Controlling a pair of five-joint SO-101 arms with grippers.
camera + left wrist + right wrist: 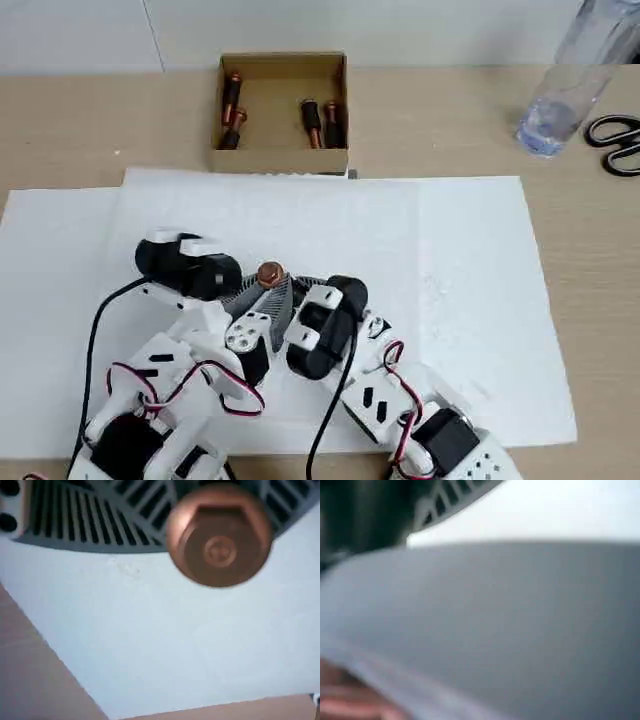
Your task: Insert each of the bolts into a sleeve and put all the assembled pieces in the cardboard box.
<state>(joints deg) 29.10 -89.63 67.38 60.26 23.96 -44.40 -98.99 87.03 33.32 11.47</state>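
A copper bolt [268, 273] stands head-up between grey ribbed fingers [254, 297] where my two arms meet, low over the white sheet [450, 260]. In the left wrist view the bolt's head [218, 539] faces the camera, and my left gripper [200, 515] is shut on it, ribbed fingers converging behind it. My right gripper [285, 298] sits close against the bolt from the other side; I cannot tell how it stands. Blur hides all but a ribbed finger [445, 502] in the right wrist view. The cardboard box [281, 158] at the back holds several assembled pieces [312, 122]. No sleeve is visible at the bolt.
A clear plastic bottle [572, 85] stands at the back right, with black scissors [617, 142] beside it on the bare wood. The white sheet stretches open to the right and toward the box. Both arms' bodies and cables crowd the front edge.
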